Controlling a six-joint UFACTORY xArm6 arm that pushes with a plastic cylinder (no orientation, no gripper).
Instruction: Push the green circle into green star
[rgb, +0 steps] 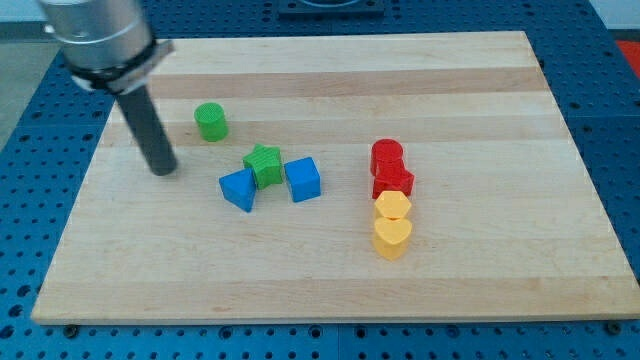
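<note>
The green circle (211, 121) stands on the wooden board (330, 280) at the upper left. The green star (263, 164) lies to its lower right, a short gap away. A blue triangular block (239, 188) touches the star's lower left and a blue cube (302, 179) sits against its right. My tip (163, 168) rests on the board to the lower left of the green circle and to the left of the blue triangular block, touching neither.
Two red blocks (390, 168) and two yellow blocks (392, 226) form a column right of centre. The board's left edge lies close to the rod.
</note>
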